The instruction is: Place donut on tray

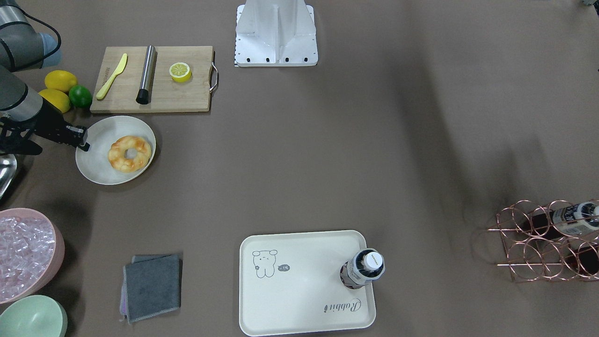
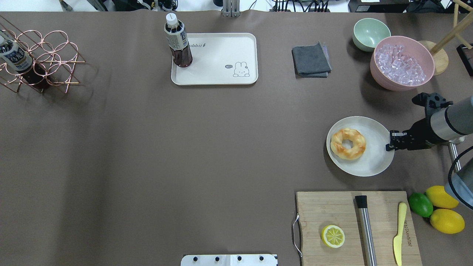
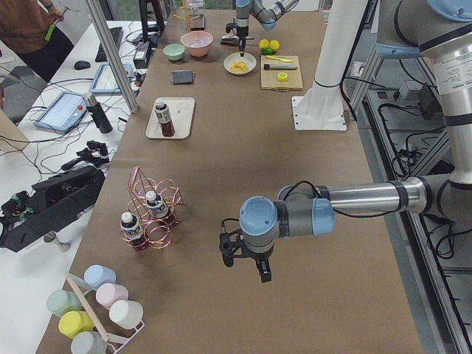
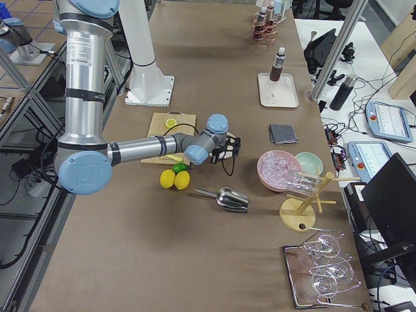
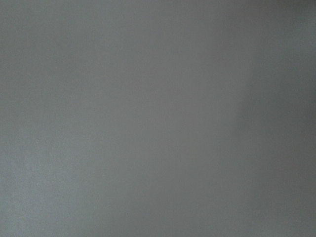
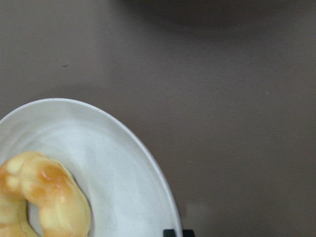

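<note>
The donut (image 1: 129, 153), glossy golden-orange and twisted, lies on a round off-white plate (image 1: 96, 166) on the robot's right side. It also shows in the overhead view (image 2: 348, 143) and at the bottom left of the right wrist view (image 6: 47, 197). My right gripper (image 2: 391, 142) grips the plate's outer rim, beside the donut and apart from it; its fingertips are closed on the rim. The cream tray (image 2: 218, 70) with the bear drawing lies far across the table, with a dark bottle (image 2: 178, 44) standing on one corner. My left gripper (image 3: 243, 258) shows only in the exterior left view, far from both; I cannot tell its state.
A wooden cutting board (image 2: 325, 210) holds a half lemon (image 2: 333, 236), a steel rod and a yellow knife. Lemons and a lime (image 2: 420, 204) lie beside it. A pink bowl of ice (image 2: 402, 66), a green bowl, a grey cloth (image 2: 310, 61) and a copper bottle rack (image 2: 40, 59) stand along the far side.
</note>
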`<act>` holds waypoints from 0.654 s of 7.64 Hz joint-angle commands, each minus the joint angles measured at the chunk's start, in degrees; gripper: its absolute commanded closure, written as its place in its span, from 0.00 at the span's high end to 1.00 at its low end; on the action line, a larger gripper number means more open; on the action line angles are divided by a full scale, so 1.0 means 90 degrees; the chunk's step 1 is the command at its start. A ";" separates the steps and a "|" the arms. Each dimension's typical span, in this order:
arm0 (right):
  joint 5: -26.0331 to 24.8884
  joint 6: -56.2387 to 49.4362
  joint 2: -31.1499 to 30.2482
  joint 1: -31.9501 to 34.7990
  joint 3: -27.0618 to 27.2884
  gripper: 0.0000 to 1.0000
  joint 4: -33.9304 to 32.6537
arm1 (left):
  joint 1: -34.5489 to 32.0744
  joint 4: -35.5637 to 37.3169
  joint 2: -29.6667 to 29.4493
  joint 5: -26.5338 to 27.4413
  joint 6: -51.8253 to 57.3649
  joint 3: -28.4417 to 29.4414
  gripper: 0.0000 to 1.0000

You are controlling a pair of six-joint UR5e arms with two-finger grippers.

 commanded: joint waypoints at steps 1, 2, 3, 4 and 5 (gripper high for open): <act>0.0108 0.1210 0.0984 0.0059 -0.0115 0.00 -0.0024 | -0.0006 0.0000 0.0003 0.0000 0.0000 0.0006 0.98; 0.0069 0.1709 0.1569 0.0049 -0.0387 0.00 -0.0025 | 0.0004 0.0000 0.0003 0.0000 0.0000 0.0007 0.98; 0.0059 0.2178 0.2261 0.0049 -0.0824 0.00 -0.0015 | 0.0004 0.0000 0.0003 0.0000 0.0000 -0.0003 0.98; 0.0039 0.2647 0.2974 0.0039 -0.1322 0.00 -0.0005 | -0.0006 0.0000 0.0003 0.0000 0.0000 -0.0013 0.98; -0.0086 0.2961 0.3484 0.0030 -0.1733 0.00 0.0014 | -0.0006 0.0000 0.0003 0.0000 0.0000 -0.0023 0.98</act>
